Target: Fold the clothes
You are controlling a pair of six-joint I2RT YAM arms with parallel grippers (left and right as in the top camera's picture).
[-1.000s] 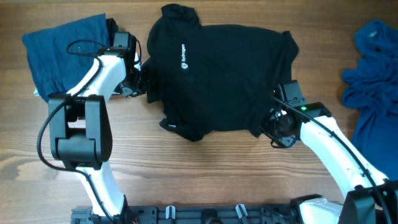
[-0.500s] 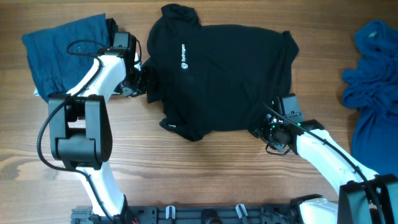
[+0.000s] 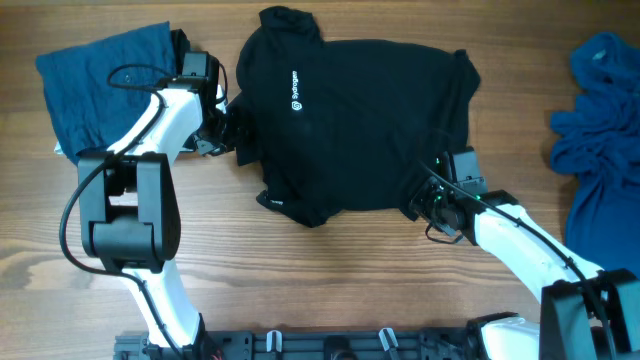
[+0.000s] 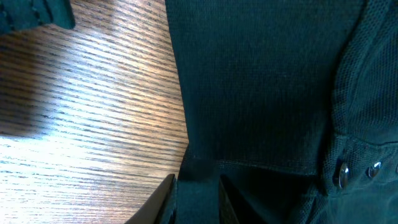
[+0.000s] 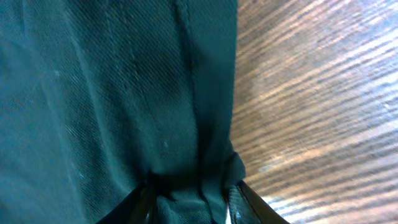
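Note:
A black polo shirt [image 3: 360, 110] with a small white chest logo lies spread on the wooden table, collar at the left. My left gripper [image 3: 232, 132] is part open at the shirt's left edge; the left wrist view shows a strip of the fabric [image 4: 261, 81] between the fingers [image 4: 198, 199]. My right gripper [image 3: 425, 200] is closing on the shirt's lower right corner; the right wrist view shows bunched fabric [image 5: 124, 93] between the fingers [image 5: 189, 199].
A folded blue garment [image 3: 100, 75] lies at the far left behind my left arm. A crumpled blue pile [image 3: 600, 130] lies at the right edge. Bare wood [image 3: 330, 280] runs along the near side.
My right gripper has come down at the shirt's lower right corner and is closing on it. The left arm and shirt have hardly moved.

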